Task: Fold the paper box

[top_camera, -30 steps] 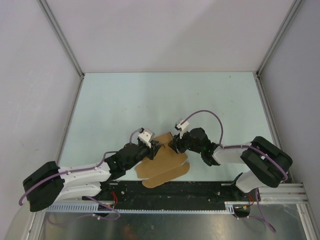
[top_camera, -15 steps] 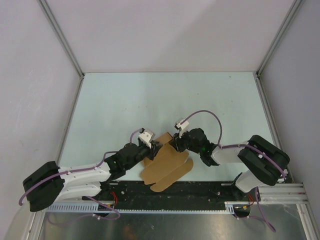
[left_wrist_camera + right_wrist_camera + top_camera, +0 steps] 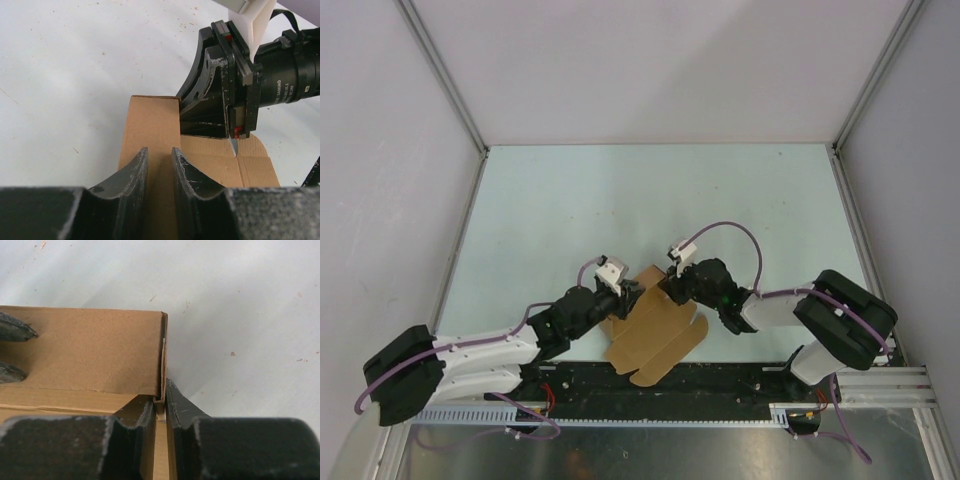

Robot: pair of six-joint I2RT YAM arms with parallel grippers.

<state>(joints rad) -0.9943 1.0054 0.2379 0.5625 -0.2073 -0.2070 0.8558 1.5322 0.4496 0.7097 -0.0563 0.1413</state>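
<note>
Nearest the arm bases, on the pale table: the paper box, a brown sheet only partly folded, rounded flaps pointing toward the near edge. Just beyond, at its far left side, the left gripper, fingers drawn close with only a narrow slit between, resting against a cardboard panel. Opposite and close by, the right gripper, jaws almost pressed together, nipping the raised panel's upright corner edge. Farther out, tabletop running to the grey walls.
</note>
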